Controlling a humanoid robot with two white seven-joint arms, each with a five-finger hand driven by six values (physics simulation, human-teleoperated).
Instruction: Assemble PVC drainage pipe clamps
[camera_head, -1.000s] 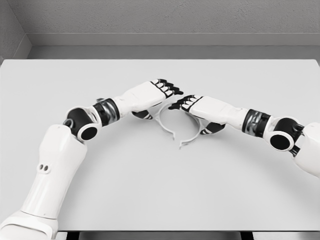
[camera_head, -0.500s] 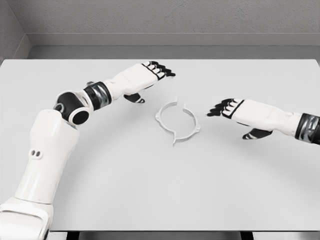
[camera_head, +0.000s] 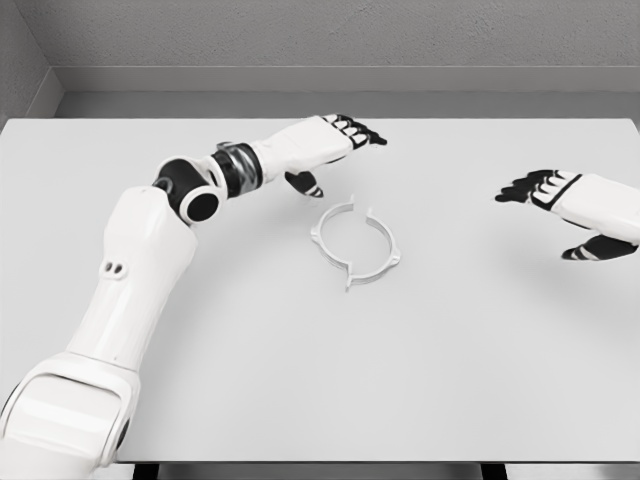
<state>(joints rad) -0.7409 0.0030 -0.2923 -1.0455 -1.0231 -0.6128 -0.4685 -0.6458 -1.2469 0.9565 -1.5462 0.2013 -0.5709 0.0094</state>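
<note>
A white PVC pipe clamp (camera_head: 355, 244) lies flat on the grey table (camera_head: 300, 380), its two half-rings set together into a ring with small tabs at the sides. My left hand (camera_head: 345, 135) hovers just behind and left of the ring, fingers stretched out and holding nothing. My right hand (camera_head: 545, 195) is far to the right of the clamp near the picture's edge, fingers relaxed and spread, also holding nothing. Neither hand touches the clamp.
Beyond the table's back edge is a strip of floor, then a grey wall (camera_head: 330, 40). My left arm (camera_head: 150, 250) stretches diagonally across the table's left half.
Both hands have let go of the clamp halves and drawn apart. The right hand slid far right; the left lifted back. The clamp stays joined on the table.
</note>
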